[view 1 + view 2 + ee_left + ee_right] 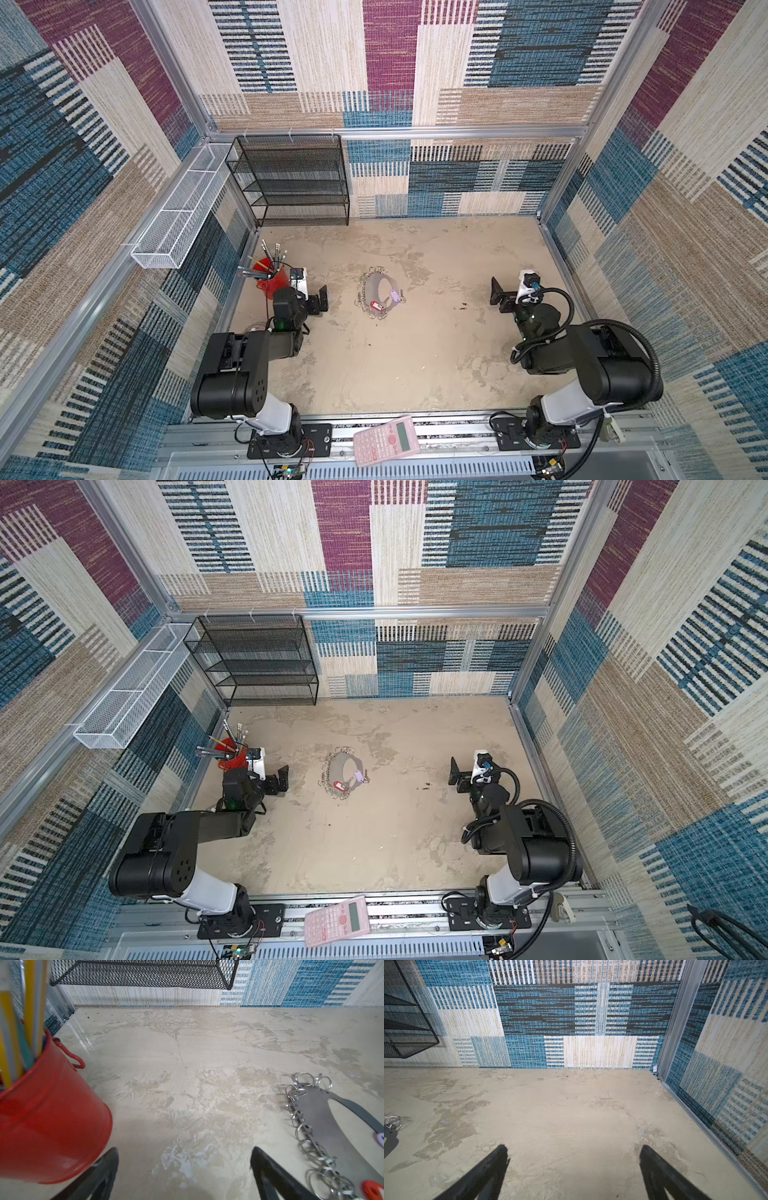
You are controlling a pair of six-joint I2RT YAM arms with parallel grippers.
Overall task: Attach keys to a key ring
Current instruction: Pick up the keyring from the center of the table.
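In both top views the key ring (372, 291) (336, 769), a grey curved band edged with small silver split rings, lies flat mid-table. Two keys rest on it: one with a red head (376, 306) (337, 786), one with a pale lilac head (395, 296) (358, 776). My left gripper (320, 300) (184, 1153) stands open just left of the band, holding nothing. The left wrist view shows the band (324, 1126), the red head (372, 1189) and the lilac head (380, 1138) at the frame's edge. My right gripper (500, 296) (574, 1149) is open and empty, far right of the band (389, 1140).
A red bucket of pencils (270, 282) (52, 1115) stands close behind my left gripper. A black mesh shelf (295, 183) sits at the back left, a white wire basket (183, 208) hangs on the left wall, and a pink calculator (386, 440) lies on the front rail.
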